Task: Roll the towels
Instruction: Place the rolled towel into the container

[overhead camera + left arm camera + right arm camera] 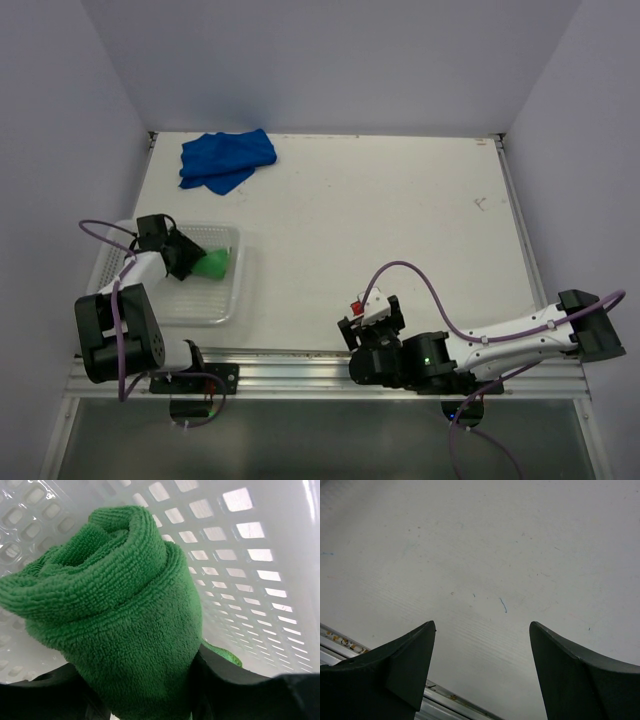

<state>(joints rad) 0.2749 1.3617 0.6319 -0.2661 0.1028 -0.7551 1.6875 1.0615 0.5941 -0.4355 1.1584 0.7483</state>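
Status as I read it from the console.

1. Left tool [183, 256]: clamped on the bright green towel [110, 630] of soft looped cloth. In the left wrist view the cloth is wound into a tight spiral, the layers plain at its top end, and the dark fingers press on its lower part from both sides. The roll looks firm, with one small flap showing at the lower right.

2. Location: left of centre in the overhead frame, the left tool and the green roll are inside the white perforated plastic basket [232, 300]. The basket's slotted wall fills the background of the left wrist view. I cannot tell whether the roll is resting on the basket floor or is held just above it.

3. Right tool [482, 672]: spread wide and holding nothing. Only the bare white desk [470, 555] shows between the fingers, with the metal rail at the lower left of that frame.

4. Royal blue towel [226, 160]: lying on the desk at the upper left of the overhead frame, well apart from the basket. It is a loose, crumpled heap, not rolled.

Assessment: I judge the task about half done. The green towel is rolled and has yet to be released. The blue towel has yet to be spread out, rolled and stowed.
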